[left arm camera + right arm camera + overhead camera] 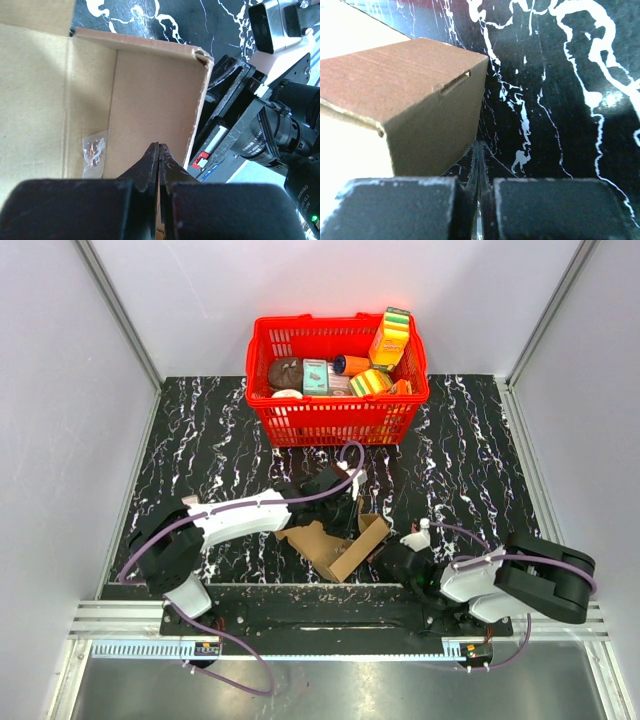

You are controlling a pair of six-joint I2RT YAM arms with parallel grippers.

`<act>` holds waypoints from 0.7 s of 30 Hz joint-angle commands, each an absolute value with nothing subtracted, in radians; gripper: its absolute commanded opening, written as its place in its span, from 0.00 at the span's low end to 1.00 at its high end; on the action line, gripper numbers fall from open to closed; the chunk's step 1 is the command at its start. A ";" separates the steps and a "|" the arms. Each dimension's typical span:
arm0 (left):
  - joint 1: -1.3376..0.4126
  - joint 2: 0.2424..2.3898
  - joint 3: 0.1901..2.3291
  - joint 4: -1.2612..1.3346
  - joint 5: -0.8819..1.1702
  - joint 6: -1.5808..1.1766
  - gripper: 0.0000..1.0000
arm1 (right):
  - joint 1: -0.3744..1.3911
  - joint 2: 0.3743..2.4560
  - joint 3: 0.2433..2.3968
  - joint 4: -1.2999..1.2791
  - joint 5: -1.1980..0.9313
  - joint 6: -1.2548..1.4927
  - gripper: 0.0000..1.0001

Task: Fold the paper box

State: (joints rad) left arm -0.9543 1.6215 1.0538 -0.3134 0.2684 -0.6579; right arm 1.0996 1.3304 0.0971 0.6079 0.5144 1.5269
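Found the paper box (335, 545) half-formed on the desk (200, 440) near its front edge, between the two arms and well short of the red basket (330, 422), two walls raised and the top open. Noted the left end effector (159, 147) closed on nothing, tips pressed together over the box's inner panel beside an upright wall; could not tell whether touching. Noted the right end effector (479, 147) likewise closed and empty, low over the desk just beside the outer corner bearing the slot. Judged sliding the main risk: pushing with shut tips on light, unheld cardboard likely to skate the whole carton across the smooth surface instead of creasing it. Feared also a raised wall springing back flat, a tip snagging and tearing the slot, the two arms meeting over the box, and a small clear packet (95, 150) inside getting trapped under a flap.
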 commanded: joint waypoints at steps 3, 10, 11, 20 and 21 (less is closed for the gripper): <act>-0.973 1.635 1.046 -0.276 0.221 -0.687 0.00 | 1.103 1.393 0.058 0.640 0.502 1.523 0.01; -0.979 1.655 1.039 -0.275 0.184 -0.695 0.00 | 1.103 1.074 0.096 0.113 0.532 1.557 0.13; -0.980 1.658 1.040 -0.276 0.183 -0.696 0.00 | 1.104 0.966 0.124 -0.073 0.546 1.559 0.15; -1.009 1.739 1.089 -0.275 0.178 -0.698 0.00 | 1.103 0.577 0.205 -0.567 0.655 1.569 0.22; -1.012 1.746 1.094 -0.276 0.178 -0.699 0.00 | 1.103 0.575 0.218 -0.592 0.667 1.568 0.22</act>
